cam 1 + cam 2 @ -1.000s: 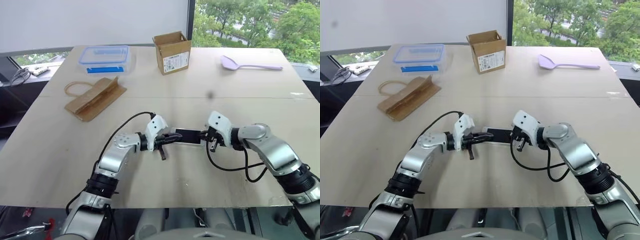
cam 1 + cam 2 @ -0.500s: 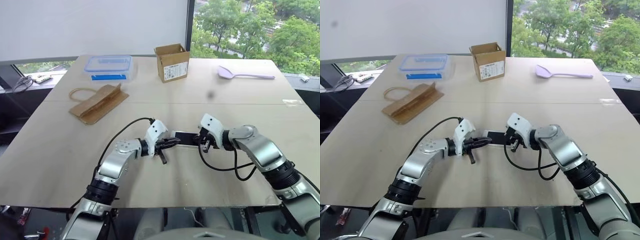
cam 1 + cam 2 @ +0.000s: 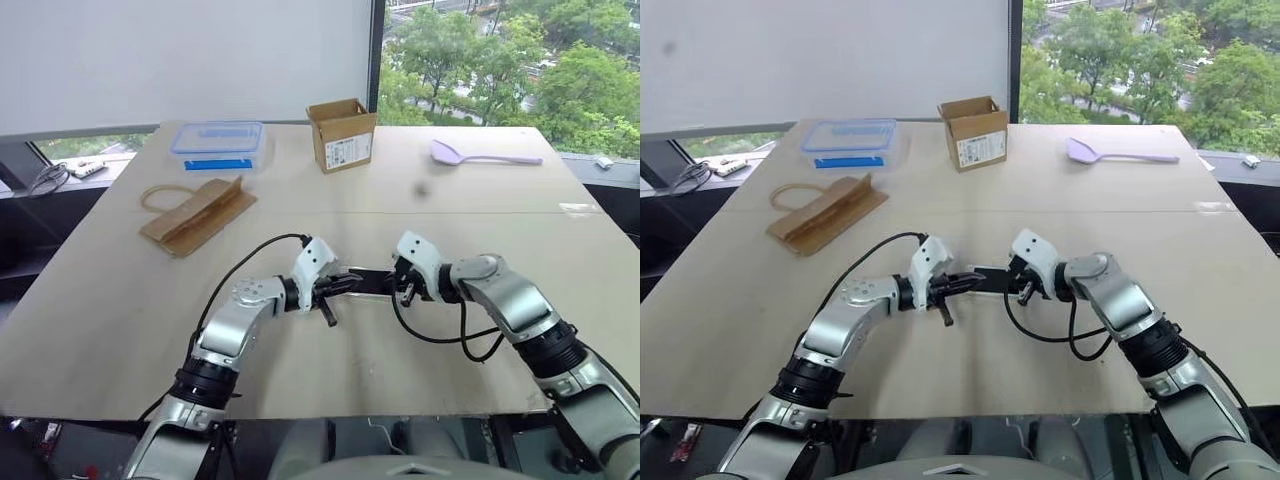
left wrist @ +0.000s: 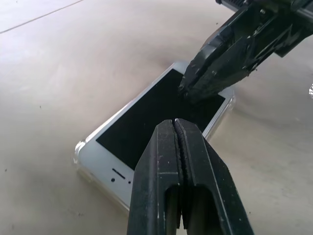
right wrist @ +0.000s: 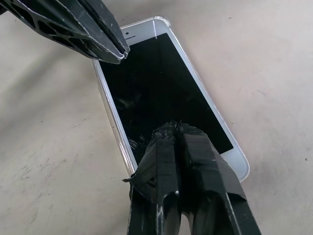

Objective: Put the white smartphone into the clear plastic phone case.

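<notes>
Lower than a second ago, the right tool (image 5: 177, 131) now rests its pressed-together tips on the dark screen. Beneath both tools spreads the bench (image 3: 120, 300). Between them the white smartphone (image 4: 146, 122) lies face up, seated in the clear plastic phone case (image 4: 78, 152), whose glossy rim frames it. Opposite, the left tool (image 4: 174, 128), fingers pressed together, hovers over the phone's speaker end.

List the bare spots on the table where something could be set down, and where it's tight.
Free: the table's wide near-left stretch, in front of the brown paper bag; the right side between the lilac spatula and the right gripper. Crowded: the near centre, where the left gripper and right gripper bear on the white smartphone, and the far-left cluster of blue-lidded box, bag and cardboard box.
</notes>
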Controlling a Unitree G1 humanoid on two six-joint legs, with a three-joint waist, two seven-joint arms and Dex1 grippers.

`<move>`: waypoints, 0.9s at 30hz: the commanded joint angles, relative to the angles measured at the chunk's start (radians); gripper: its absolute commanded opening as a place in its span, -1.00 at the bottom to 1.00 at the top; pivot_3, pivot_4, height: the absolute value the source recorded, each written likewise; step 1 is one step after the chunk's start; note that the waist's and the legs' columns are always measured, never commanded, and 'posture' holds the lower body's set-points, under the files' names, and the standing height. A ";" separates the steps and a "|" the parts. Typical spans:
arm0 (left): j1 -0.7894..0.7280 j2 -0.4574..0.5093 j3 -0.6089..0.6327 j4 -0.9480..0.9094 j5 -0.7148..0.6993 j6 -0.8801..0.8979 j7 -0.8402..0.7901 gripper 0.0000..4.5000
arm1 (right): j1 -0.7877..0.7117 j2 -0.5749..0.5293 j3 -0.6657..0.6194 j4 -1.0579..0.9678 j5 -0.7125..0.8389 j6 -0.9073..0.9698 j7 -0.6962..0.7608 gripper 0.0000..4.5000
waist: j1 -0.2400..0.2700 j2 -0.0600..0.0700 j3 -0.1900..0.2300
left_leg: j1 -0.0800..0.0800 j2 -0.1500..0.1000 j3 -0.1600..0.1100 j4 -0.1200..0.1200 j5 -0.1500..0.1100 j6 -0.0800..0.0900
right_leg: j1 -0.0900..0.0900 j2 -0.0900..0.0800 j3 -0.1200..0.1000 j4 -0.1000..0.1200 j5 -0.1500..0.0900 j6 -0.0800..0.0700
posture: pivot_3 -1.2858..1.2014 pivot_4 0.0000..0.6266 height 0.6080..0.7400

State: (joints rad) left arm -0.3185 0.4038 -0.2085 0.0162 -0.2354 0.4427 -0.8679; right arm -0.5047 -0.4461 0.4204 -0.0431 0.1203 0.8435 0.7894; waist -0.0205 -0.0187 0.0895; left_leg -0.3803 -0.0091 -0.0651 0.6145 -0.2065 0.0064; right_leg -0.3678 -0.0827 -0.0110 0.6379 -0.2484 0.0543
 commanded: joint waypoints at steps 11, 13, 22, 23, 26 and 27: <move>-0.034 -0.037 0.111 -0.005 -0.029 -0.014 0.104 -0.99 | 0.244 0.063 -0.105 0.118 0.017 -0.166 -0.070 -1.00 | -0.020 0.009 0.003 | -0.007 0.000 -0.006 -0.003 -0.001 0.000 | -0.001 -0.004 -0.012 -0.013 0.000 0.000 | 0.03 -0.52 1.00; -0.037 -0.032 0.125 0.007 -0.028 -0.016 0.114 -0.99 | 0.273 0.079 -0.163 0.032 0.050 -0.185 -0.087 -1.00 | -0.018 0.012 0.016 | -0.016 0.000 -0.008 -0.003 -0.001 0.000 | -0.008 -0.005 -0.014 -0.013 0.000 0.000 | 0.03 -0.52 1.00; -0.008 0.031 0.162 -0.015 -0.069 0.012 0.057 -0.99 | 0.331 0.057 -0.287 -0.238 0.110 -0.199 -0.135 -1.00 | 0.007 0.015 0.051 | -0.037 -0.005 -0.010 -0.005 0.001 0.000 | -0.030 0.004 -0.019 -0.010 0.008 0.000 | 0.03 -0.52 1.00; 0.001 0.046 0.161 -0.020 -0.073 0.018 0.044 -0.99 | 0.335 0.047 -0.297 -0.271 0.113 -0.190 -0.141 -1.00 | 0.008 0.015 0.054 | -0.037 -0.005 -0.010 -0.005 0.001 0.000 | -0.030 0.004 -0.019 -0.010 0.008 0.000 | 0.03 -0.52 1.00; 0.022 0.077 0.151 -0.035 -0.080 0.032 0.019 -0.99 | 0.344 0.020 -0.315 -0.346 0.119 -0.158 -0.162 -1.00 | 0.011 0.013 0.069 | -0.037 -0.007 -0.009 -0.006 0.000 0.001 | -0.030 0.002 -0.020 -0.012 0.007 0.001 | 0.03 -0.52 1.00; 0.030 0.084 0.146 -0.042 -0.081 0.033 0.010 -0.99 | 0.349 0.010 -0.317 -0.366 0.118 -0.150 -0.167 -1.00 | 0.012 0.012 0.072 | -0.037 -0.007 -0.009 -0.006 0.000 0.001 | -0.030 0.002 -0.020 -0.012 0.007 0.002 | 0.03 -0.52 1.00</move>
State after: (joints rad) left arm -0.3082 0.4706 -0.0568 0.0094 -0.3075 0.4685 -0.8352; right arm -0.1763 -0.4122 0.1293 -0.3699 0.2447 0.6613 0.6459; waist -0.0087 -0.0065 0.1614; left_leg -0.4178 -0.0167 -0.0744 0.6084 -0.2069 0.0076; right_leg -0.3977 -0.0812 -0.0314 0.6255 -0.2435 0.0596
